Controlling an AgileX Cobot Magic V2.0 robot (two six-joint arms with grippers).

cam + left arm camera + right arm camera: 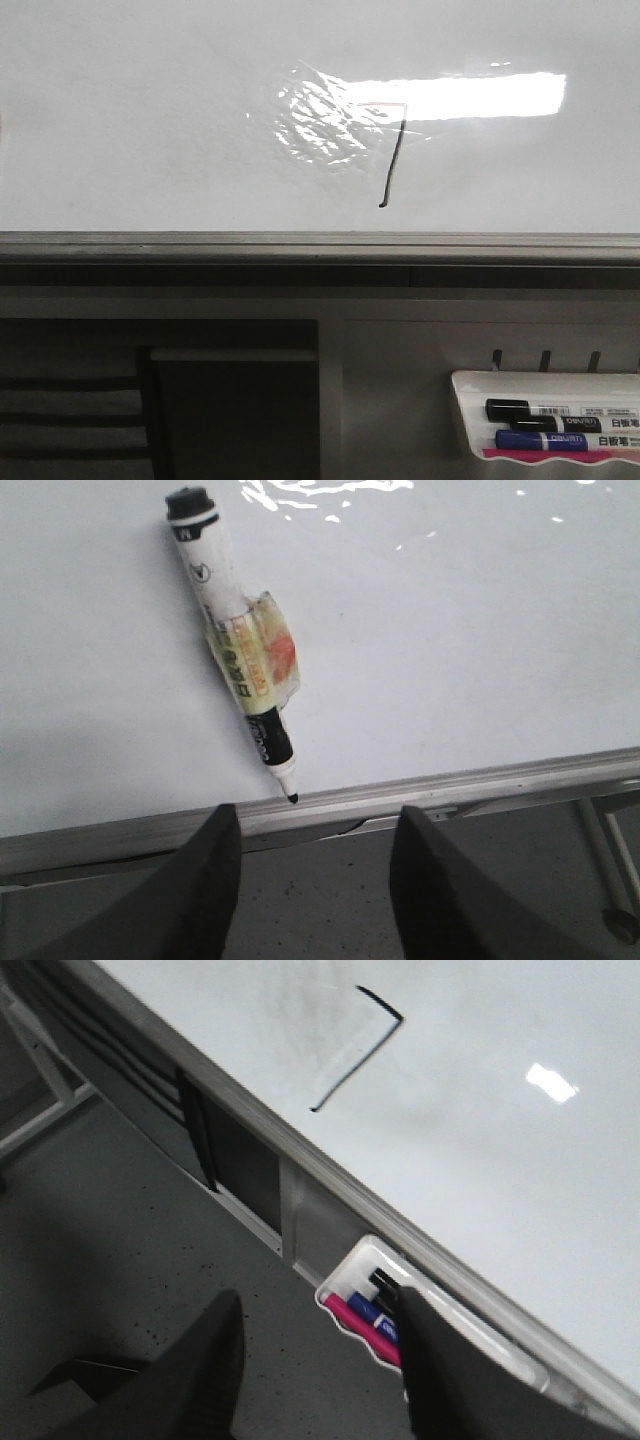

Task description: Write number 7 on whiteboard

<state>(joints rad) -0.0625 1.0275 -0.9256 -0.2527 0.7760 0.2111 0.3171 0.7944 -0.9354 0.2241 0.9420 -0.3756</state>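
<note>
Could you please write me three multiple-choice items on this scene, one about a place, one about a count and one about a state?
1. Where does the loose marker lie?
A. On the whiteboard, tip at its bottom rail
B. In the marker tray
C. Between the left gripper's fingers

2. How many capped markers show in the tray in the front view?
A. One
B. Three
C. Four

3. What state is the left gripper in?
A. Shut on the marker
B. Shut on nothing
C. Open and holding nothing

Answers:
1. A, since the left wrist view shows it flat on the board with its bare tip touching the rail.
2. B, two black-capped ones and a blue-capped one.
3. C, its fingers stand apart with only floor and rail between them.
</note>
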